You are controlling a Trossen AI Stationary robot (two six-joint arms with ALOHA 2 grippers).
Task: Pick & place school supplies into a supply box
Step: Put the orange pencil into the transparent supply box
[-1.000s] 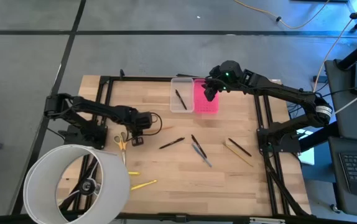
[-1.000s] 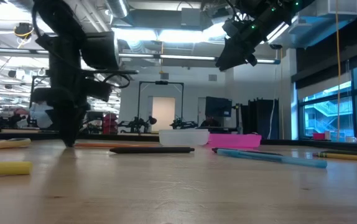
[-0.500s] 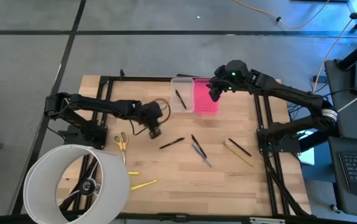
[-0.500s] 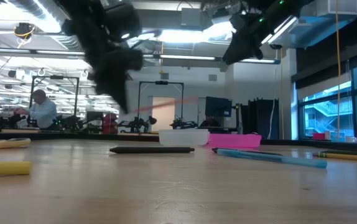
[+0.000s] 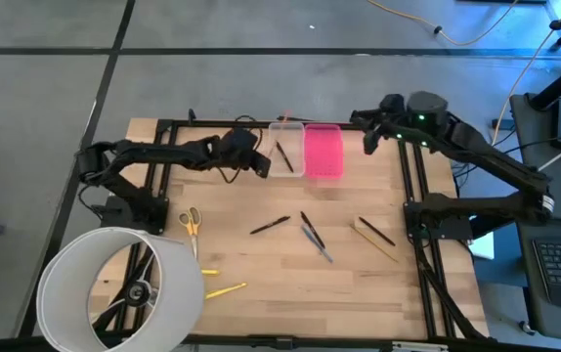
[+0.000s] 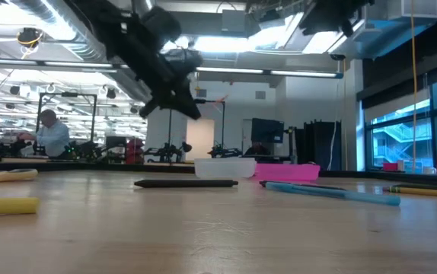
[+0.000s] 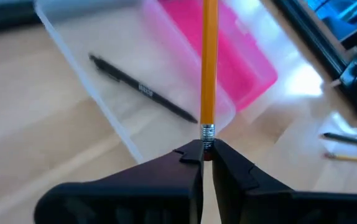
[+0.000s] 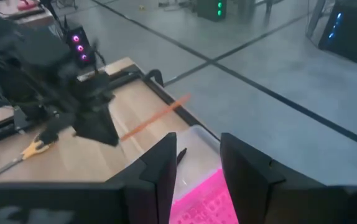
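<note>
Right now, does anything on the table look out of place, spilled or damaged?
Nothing damaged or spilled. One oddity: a big white hoop overhangs the table's near left corner, close to the yellow markers. The remaining supplies lie scattered, awaiting pickup.

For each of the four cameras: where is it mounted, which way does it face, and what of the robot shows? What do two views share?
High view: overhead, looking straight down; both arms, the left gripper beside the clear box.
Low view: at tabletop height, looking level across into the room; arms enter from above.
Left wrist view: on the left wrist; fingers shut on the orange pencil above the box.
Right wrist view: on the right wrist; open right gripper in front.
Shared: both wrist views show the pencil and the pink lid.
</note>
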